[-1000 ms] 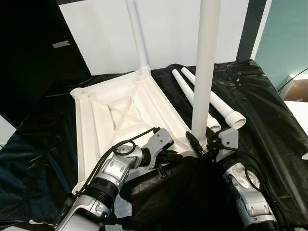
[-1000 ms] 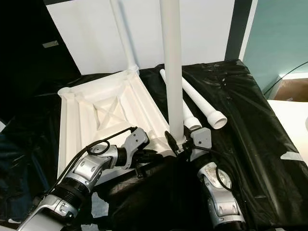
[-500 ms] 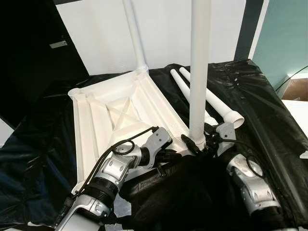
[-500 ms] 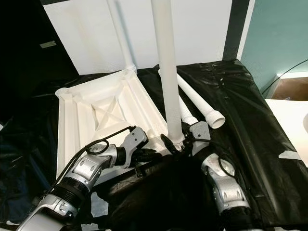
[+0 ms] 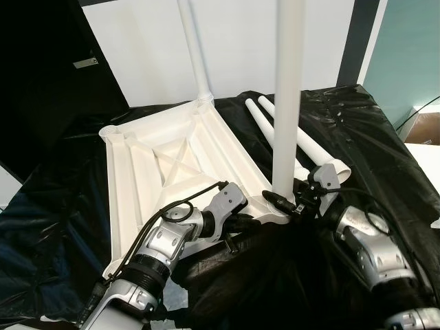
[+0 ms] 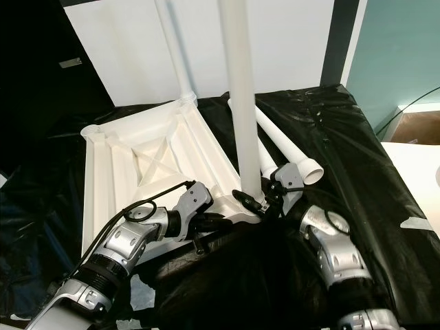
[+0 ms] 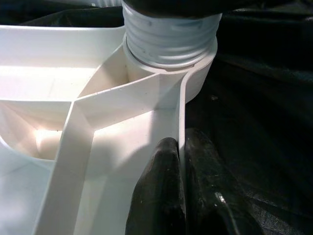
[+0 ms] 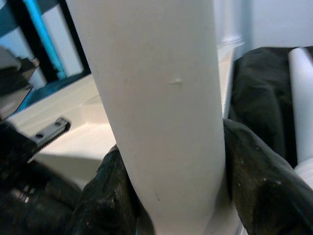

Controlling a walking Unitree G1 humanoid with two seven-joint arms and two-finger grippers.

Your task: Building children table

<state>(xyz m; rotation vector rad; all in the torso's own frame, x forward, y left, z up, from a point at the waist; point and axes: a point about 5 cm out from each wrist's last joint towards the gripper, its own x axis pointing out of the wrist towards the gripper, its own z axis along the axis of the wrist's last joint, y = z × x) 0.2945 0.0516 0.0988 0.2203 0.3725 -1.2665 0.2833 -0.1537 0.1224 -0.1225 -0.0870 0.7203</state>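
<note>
Table top [image 5: 172, 161] lies upside down on the black sheet [image 5: 364, 130], one leg [image 5: 194, 48] already upright in the far corner socket. Right gripper [image 5: 289, 204] reaches in low from the right, forearm angled up toward the near corner, fingers [image 8: 254, 181] pinching the base of a second upright leg [image 5: 287, 89] at its socket. Left gripper [image 7: 182, 161] comes in from below-left, elbow bent, fingers pressed onto the top's rim wall near that socket. Two spare legs [image 5: 302, 141] lie on the sheet just behind

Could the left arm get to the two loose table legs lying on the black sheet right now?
Probably not: the left gripper pinches the tabletop rim, and the upright leg held by the right gripper stands between it and the loose legs.
</note>
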